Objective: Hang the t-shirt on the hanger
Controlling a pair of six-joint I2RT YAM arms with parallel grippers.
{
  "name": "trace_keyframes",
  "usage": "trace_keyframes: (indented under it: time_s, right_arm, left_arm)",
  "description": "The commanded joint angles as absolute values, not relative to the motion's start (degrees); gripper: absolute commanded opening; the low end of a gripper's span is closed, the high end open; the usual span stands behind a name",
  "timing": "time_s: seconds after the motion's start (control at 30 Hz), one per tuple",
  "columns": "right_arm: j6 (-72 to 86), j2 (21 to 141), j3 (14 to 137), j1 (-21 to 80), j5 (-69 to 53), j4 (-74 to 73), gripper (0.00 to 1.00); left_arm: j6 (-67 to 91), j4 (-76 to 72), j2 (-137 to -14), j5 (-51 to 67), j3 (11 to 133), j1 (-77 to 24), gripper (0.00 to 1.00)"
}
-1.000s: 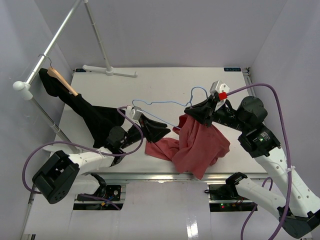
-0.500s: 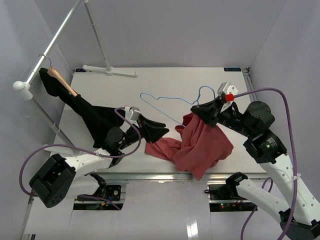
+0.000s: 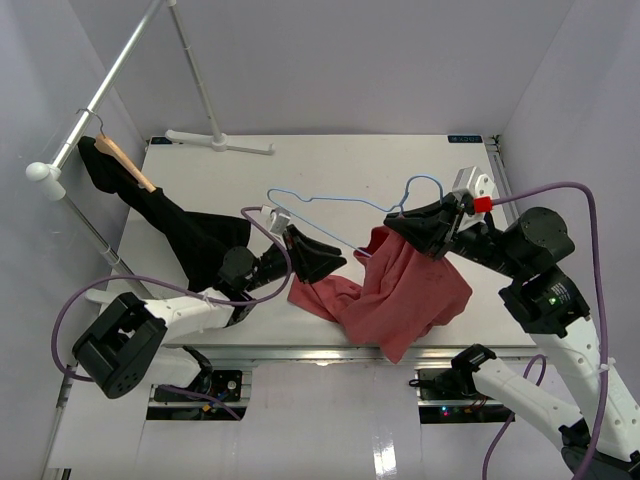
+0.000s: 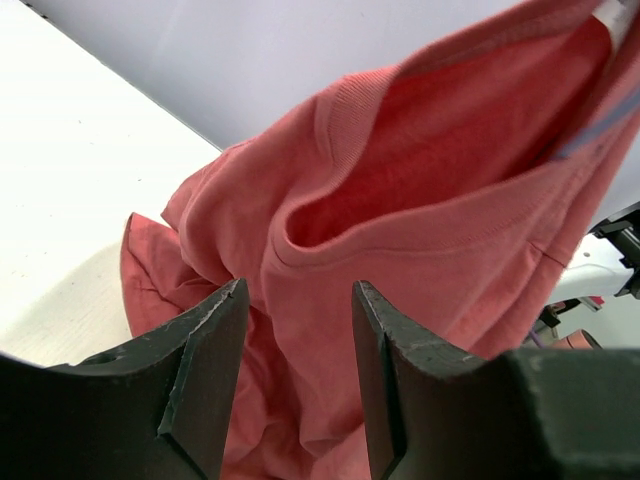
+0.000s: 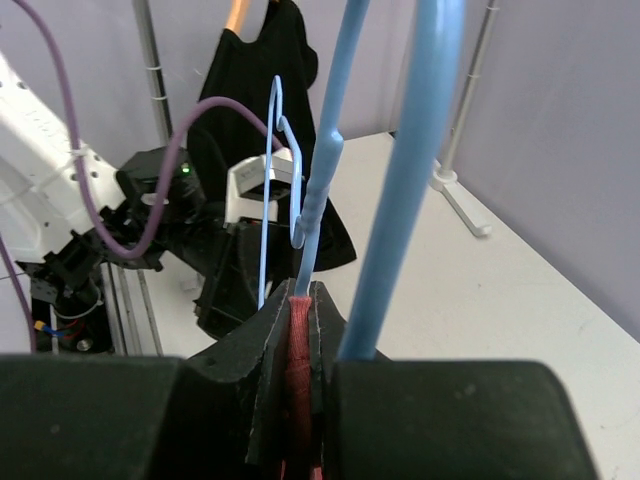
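The salmon-red t-shirt (image 3: 400,290) hangs from my right gripper (image 3: 400,222), its lower part bunched on the table's front edge. The right gripper (image 5: 300,295) is shut on the light-blue wire hanger (image 3: 330,205) together with a fold of the shirt (image 5: 300,380); the hanger is lifted, its hook (image 3: 425,185) by the wrist and one end slipped into the shirt. My left gripper (image 3: 322,262) is open just left of the shirt. In the left wrist view its fingers (image 4: 205,370) frame the shirt's collar opening (image 4: 420,200) without touching.
A black garment (image 3: 180,230) hangs on a tan wooden hanger (image 3: 122,160) from a white rail (image 3: 90,115) at the left, draping onto the white table (image 3: 330,165). The rail's stand foot (image 3: 220,140) sits at the table's back edge.
My right gripper has moved right and up, carrying hanger and shirt; the hanger swung so its far end points left. My left gripper has hardly moved.
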State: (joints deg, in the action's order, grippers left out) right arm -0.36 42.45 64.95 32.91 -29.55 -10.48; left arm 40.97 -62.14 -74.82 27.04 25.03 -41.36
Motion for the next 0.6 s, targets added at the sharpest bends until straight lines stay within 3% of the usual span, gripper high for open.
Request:
trace_keyframes:
  time_s: [0.0,0.57]
  right_arm:
    - [1.49,41.39,66.27,32.96,-34.83,-5.10,0.08]
    - [4.42,42.93,63.33,32.99,-37.65,-0.65,0.08]
  left_arm:
    - [43.56,-67.32,-76.51,31.75,28.27,-41.04,0.56]
    - [43.88,-70.16,-83.46,42.13,33.70,-41.25,0.56]
